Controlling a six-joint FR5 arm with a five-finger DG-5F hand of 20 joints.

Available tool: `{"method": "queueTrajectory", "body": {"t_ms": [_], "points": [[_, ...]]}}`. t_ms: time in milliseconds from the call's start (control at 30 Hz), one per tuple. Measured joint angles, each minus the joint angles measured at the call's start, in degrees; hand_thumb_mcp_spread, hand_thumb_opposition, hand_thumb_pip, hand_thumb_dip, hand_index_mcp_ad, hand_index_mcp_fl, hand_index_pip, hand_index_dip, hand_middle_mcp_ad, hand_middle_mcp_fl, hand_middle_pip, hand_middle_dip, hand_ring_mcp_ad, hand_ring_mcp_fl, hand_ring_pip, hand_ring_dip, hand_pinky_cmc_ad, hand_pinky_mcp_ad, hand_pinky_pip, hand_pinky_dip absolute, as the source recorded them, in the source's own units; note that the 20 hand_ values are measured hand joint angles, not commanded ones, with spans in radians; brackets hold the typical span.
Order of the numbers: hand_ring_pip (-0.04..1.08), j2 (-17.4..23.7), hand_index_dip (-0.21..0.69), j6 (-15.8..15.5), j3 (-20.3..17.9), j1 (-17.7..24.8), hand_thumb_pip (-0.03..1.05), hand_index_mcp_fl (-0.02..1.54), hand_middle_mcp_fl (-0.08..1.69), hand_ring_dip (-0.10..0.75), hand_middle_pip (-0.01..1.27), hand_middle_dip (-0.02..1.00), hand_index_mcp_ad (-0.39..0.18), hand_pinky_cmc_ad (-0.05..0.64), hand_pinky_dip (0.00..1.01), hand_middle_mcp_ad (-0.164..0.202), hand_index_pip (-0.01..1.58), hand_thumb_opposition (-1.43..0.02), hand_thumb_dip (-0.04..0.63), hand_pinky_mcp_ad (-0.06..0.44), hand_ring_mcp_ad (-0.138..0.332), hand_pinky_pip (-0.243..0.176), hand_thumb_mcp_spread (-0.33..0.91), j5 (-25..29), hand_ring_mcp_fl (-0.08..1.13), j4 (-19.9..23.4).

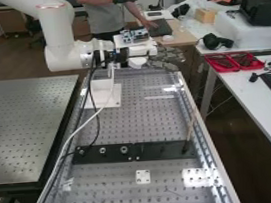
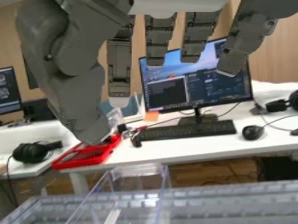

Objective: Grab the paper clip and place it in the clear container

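Observation:
The dark grey hand (image 1: pixel 166 59) is held above the far end of the perforated bench, at the arm's wrist. In the wrist view, the fingers of the hand (image 2: pixel 156 42) are extended and spread, with the thumb apart from them; the hand is open and nothing is clearly held. A clear container (image 2: pixel 133 186) with see-through walls stands on the bench, lower than the fingers. Faint clear edges and bright reflections of the container (image 1: pixel 160 91) are visible on the bench's far right part in the high view.
A black plate (image 1: pixel 149 151) with small fittings crosses the bench, a thin upright stick (image 1: pixel 191 128) at its right end. A white bracket (image 1: pixel 106 96) and cables lie left. Red trays (image 1: pixel 233 61) sit on the side desk, with a monitor (image 2: pixel 193 82) and keyboard (image 2: pixel 189 130) there too.

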Motion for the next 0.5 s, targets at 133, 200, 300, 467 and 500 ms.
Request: {"method": "queueTrajectory", "body": {"t_ms": [133, 200, 300, 467, 500], "points": [[0.1, 4.6, 0.058, -0.9, -2.1, -1.4, 0.64, 0.06, 0.02, 0.087, 0.12, 0.17, -0.176, 0.333, 0.28, 0.009, 1.1, -0.84, 0.272, 0.264, 0.099, -0.042, 0.4, 2.0, 0.0, -1.5], [0.1, 6.7, 0.058, -1.5, -2.7, -2.3, 0.64, 0.06, 0.02, 0.087, 0.12, 0.17, -0.176, 0.333, 0.28, 0.009, 1.08, -0.84, 0.272, 0.265, 0.099, -0.045, 0.4, 2.8, 0.0, -3.5], [0.1, 9.8, 0.058, -2.9, -3.3, -4.6, 0.63, 0.08, 0.03, 0.087, 0.12, 0.17, -0.176, 0.333, 0.29, 0.009, 1.07, -0.83, 0.274, 0.265, 0.099, -0.049, 0.4, 4.2, 0.0, -7.8], [0.1, 12.0, 0.059, -4.9, -3.8, -6.9, 0.61, 0.09, 0.05, 0.087, 0.12, 0.17, -0.176, 0.333, 0.29, 0.007, 1.04, -0.83, 0.271, 0.265, 0.099, -0.049, 0.4, 5.3, 0.0, -10.4], [0.1, 12.2, 0.059, -5.1, -3.8, -7.1, 0.61, 0.09, 0.05, 0.087, 0.12, 0.17, -0.176, 0.333, 0.29, 0.007, 1.02, -0.83, 0.271, 0.265, 0.099, -0.049, 0.4, 5.4, 0.0, -10.6]]}}
